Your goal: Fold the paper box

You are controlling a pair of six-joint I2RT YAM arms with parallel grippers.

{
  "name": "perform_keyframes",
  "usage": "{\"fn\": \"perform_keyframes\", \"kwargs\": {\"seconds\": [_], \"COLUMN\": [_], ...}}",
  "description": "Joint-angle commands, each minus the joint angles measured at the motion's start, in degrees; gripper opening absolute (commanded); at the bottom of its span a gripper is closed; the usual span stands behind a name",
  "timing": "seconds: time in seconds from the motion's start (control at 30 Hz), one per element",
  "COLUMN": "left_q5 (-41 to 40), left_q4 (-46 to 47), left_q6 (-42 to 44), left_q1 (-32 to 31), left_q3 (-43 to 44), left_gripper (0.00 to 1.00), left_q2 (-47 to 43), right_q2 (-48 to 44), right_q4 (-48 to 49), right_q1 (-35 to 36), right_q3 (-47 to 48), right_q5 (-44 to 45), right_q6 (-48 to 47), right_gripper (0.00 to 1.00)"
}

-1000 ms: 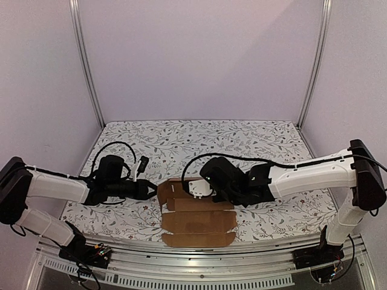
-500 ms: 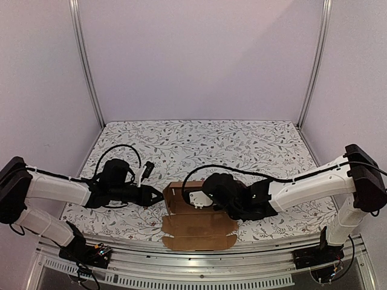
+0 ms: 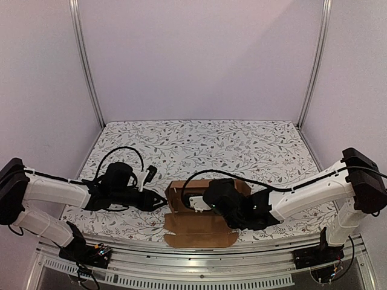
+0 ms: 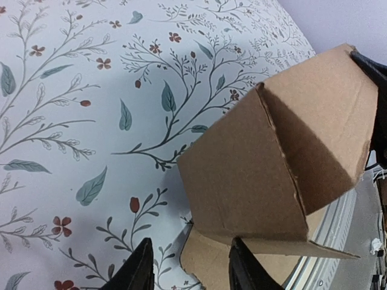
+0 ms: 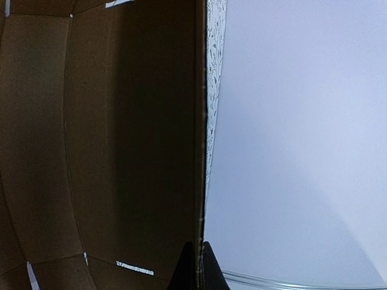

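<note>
The paper box [image 3: 199, 223] sat at the middle of the worktop's near edge, partly raised. Its rear panels stood upright as an open-topped shell, and its near flaps lay flat on the flowered worktop [image 3: 242, 145]. The right hand [image 5: 195, 266] had its fingers pressed together on the top edge of one upright panel, pinching the cardboard, with the brown inner face beside it in the right wrist view. The left hand [image 4: 190, 263] lay low over the worktop just beside the box's left corner. Its fingers [image 4: 144, 266] were spread apart and closed on nothing, with a corner of the flat flap showing between them.
</note>
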Motion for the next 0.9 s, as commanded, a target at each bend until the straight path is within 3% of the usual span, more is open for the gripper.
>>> {"fn": "perform_keyframes", "kwargs": {"seconds": [0.0,0.87], "left_q5": [-3.49,-10.25], "left_q4": [-3.23,-6.31], "left_q6": [1.51,6.69], "left_q1": [-2.34,-7.29], "left_q3": [0.18,7.5], "left_gripper": [0.43,0.5], "left_q2": [-2.13,3.11], "right_q2": [1.53,6.7], "right_q4": [3.79,3.85], "right_q1": [1.15,4.13], "right_q3": [-1.08,-0.3], "right_q5": [3.34,7.89], "right_q6": [-1.57,2.59], "right_gripper": [0.0,0.0]}}
